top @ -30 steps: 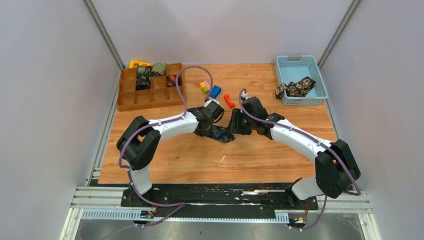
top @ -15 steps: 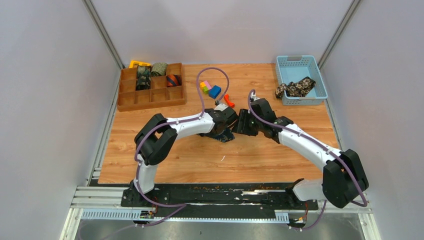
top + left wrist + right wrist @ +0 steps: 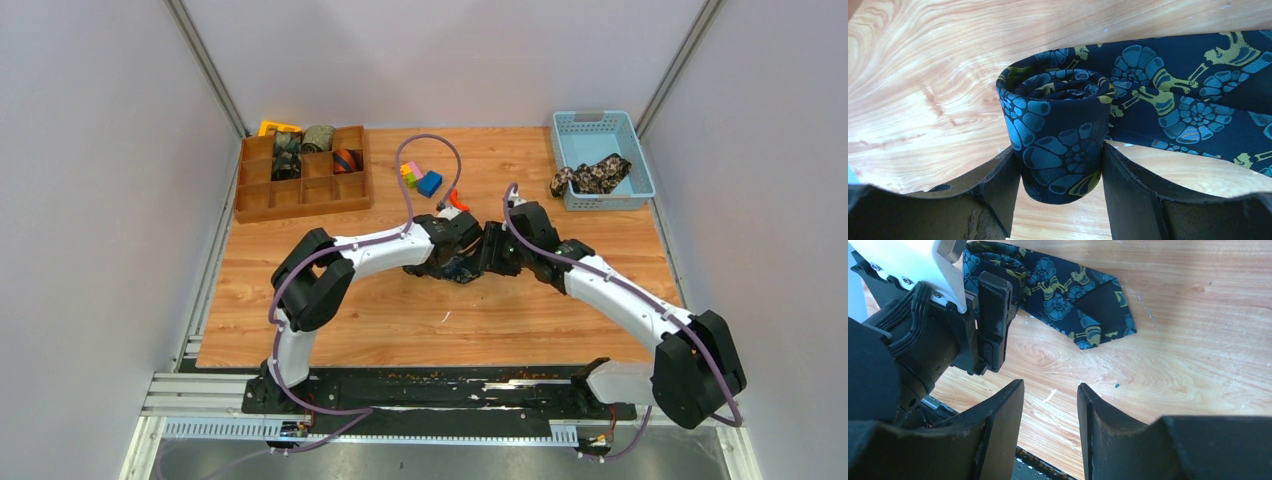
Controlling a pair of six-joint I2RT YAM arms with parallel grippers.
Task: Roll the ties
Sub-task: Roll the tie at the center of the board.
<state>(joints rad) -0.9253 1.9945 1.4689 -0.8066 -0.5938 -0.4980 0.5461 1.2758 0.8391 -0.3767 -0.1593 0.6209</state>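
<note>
Snugly, the left fingers (image 3: 993, 200) clamp the rolled navy tie (image 3: 1058, 145); the right fingers (image 3: 998, 430) stand part-open, empty.

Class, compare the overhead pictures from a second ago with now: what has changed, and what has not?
The left gripper, shut on the navy tie, moved right with it, closing up to the open right gripper, which also shifted slightly right. Tray, basket and blocks stayed put.

Ties outside the tray: two, navy tie (image 3: 1063, 150) at centre, floral tie (image 3: 590, 176) at 2 o'clock.
Rolled ties (image 3: 318, 138): four, at 10 o'clock.
Tray (image 3: 300, 195): one.
Basket (image 3: 592, 140): one.
Plastic blocks (image 3: 431, 183): several at 12 o'clock, number unclear.
Robot arms: two, left arm (image 3: 370, 250), right arm (image 3: 620, 295).
</note>
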